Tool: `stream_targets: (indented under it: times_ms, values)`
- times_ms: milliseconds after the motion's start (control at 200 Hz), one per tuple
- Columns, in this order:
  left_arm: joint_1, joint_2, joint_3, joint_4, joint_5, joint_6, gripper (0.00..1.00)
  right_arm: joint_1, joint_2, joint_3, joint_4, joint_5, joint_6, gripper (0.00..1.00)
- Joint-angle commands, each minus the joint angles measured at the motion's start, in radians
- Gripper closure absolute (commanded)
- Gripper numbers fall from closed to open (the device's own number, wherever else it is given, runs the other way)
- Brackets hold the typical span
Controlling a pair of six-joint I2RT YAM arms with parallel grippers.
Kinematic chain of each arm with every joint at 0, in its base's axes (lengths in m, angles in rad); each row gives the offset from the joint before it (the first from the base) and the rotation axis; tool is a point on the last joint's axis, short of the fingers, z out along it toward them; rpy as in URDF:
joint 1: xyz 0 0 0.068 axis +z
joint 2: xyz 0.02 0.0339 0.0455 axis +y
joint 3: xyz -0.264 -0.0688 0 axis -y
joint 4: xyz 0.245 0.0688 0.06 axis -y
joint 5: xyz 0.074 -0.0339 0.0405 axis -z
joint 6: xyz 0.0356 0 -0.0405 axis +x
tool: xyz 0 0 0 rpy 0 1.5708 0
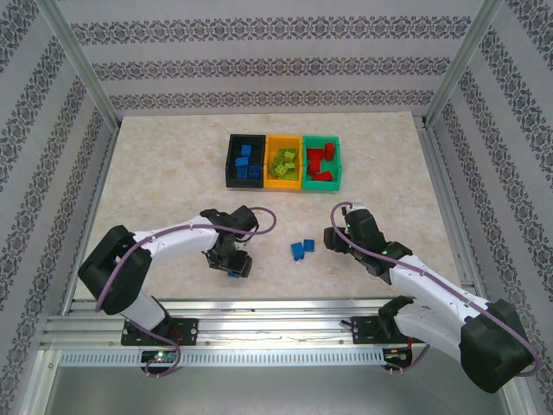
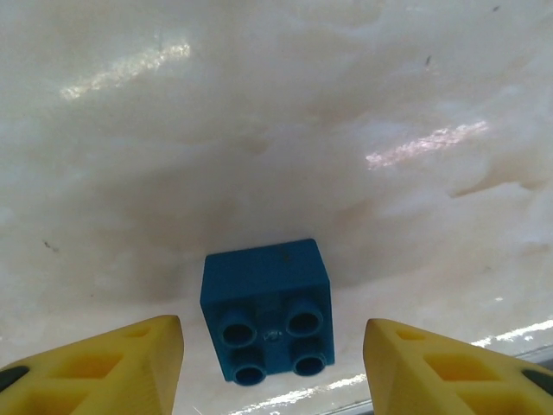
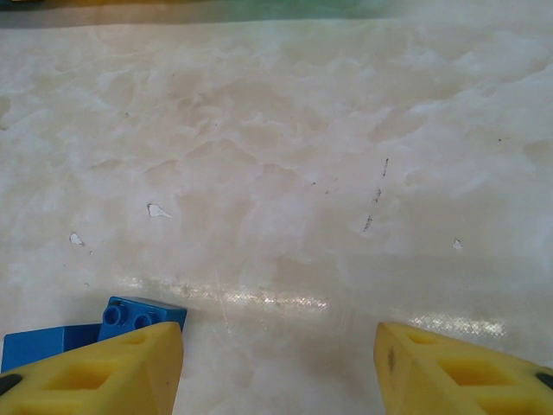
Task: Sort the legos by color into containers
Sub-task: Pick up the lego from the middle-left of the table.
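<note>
Three blue studded plastic bricks [image 1: 299, 250] lie short of the black plastic bin [image 1: 230, 164]; my left gripper [image 2: 272, 327] and right gripper [image 3: 278, 333] gape, empty.

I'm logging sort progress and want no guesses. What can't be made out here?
1. Top view: brick counts in the black bin, orange bin and green bin; the bricks are too small and piled.
2. Top view: the left gripper covers most of the blue brick under it.
3. Right wrist view: the blue pair is cut off by a yellow finger and the frame's edge.
</note>
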Motion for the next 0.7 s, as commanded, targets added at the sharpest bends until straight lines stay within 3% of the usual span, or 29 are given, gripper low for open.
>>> stream_targets:
  times_ms: [0, 270, 420, 695]
  values:
    - [-0.029, 0.039, 0.038, -0.058, -0.070, -0.008, 0.44, 0.012, 0.000, -0.004, 0.012, 0.030, -0.010, 0.39]
    - [-0.053, 0.067, 0.075, -0.068, -0.095, -0.002, 0.61, 0.013, 0.006, -0.003, 0.012, 0.030, -0.010, 0.39]
    - [-0.049, 0.054, 0.110, -0.074, -0.105, 0.015, 0.64, 0.014, 0.005, -0.003, 0.012, 0.032, -0.009, 0.39]
    - [0.049, 0.102, 0.296, -0.131, -0.115, 0.104, 0.69, 0.015, 0.005, -0.003, 0.011, 0.035, -0.009, 0.39]
